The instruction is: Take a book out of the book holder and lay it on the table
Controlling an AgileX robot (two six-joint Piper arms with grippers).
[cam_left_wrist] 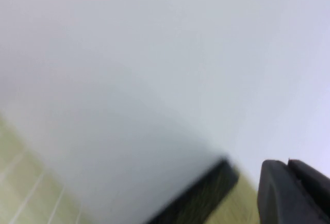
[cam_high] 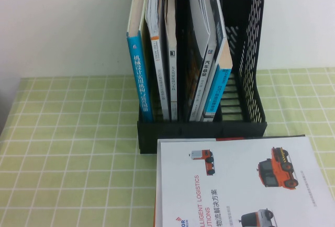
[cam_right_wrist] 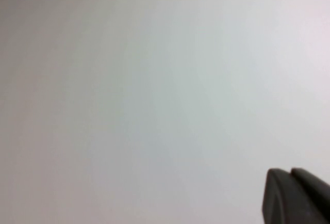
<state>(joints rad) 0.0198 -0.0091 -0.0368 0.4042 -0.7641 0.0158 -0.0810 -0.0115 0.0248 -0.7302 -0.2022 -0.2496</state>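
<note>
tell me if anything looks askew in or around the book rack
Mildly: the white brochure lies flat against the book holder lip. The left gripper and right gripper face the wall.

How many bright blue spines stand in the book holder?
2. The thicker book stands in the book holder's leftmost compartment; the thin book leans further right. Others may be hidden. Neither the left gripper nor the right gripper is near them.

Left gripper (cam_left_wrist: 294,193): matte black, rounded block w/ a thin seam, lower right of frame. Right gripper (cam_right_wrist: 296,195): same black, rounded, seamed, lower right.
</note>
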